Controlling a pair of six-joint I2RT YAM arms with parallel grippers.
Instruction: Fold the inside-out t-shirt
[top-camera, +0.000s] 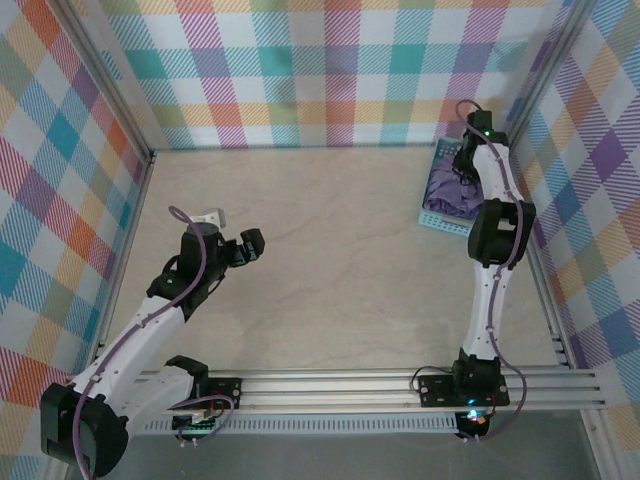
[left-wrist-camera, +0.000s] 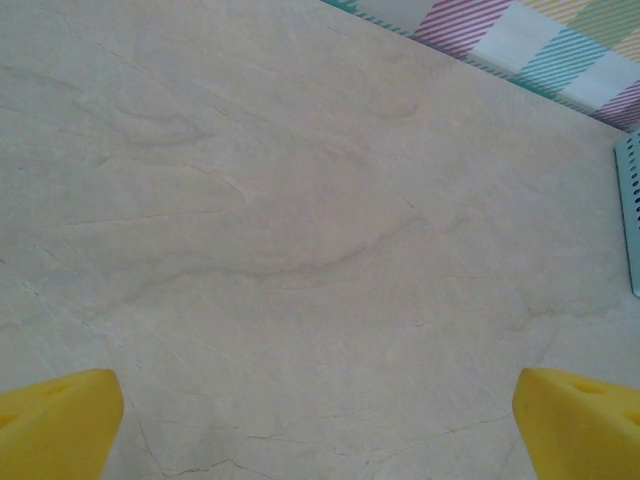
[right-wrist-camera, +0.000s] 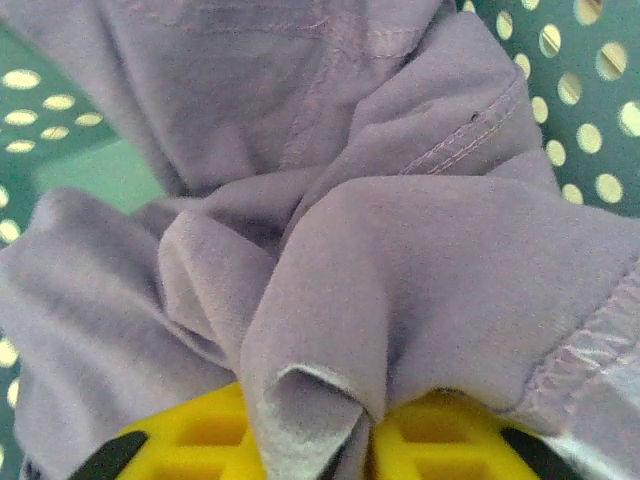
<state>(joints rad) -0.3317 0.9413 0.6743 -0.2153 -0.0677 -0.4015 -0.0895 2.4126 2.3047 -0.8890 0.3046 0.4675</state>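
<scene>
The lavender t-shirt (top-camera: 450, 193) lies crumpled inside the light blue basket (top-camera: 441, 224) at the far right of the table. My right gripper (right-wrist-camera: 360, 450) reaches down into the basket and is shut on a bunched fold of the t-shirt (right-wrist-camera: 330, 270), the cloth pinched between the yellow fingers (right-wrist-camera: 200, 440). Seams and a hem run across the fabric. My left gripper (left-wrist-camera: 318, 425) hovers over the bare table at the left, open, with its yellow fingertips (left-wrist-camera: 60, 420) far apart and nothing between them.
The beige marble-patterned table (top-camera: 330, 250) is walled by checked panels at the back and both sides. The basket's edge (left-wrist-camera: 630, 210) shows at the right of the left wrist view. An aluminium rail (top-camera: 350, 385) runs along the near edge.
</scene>
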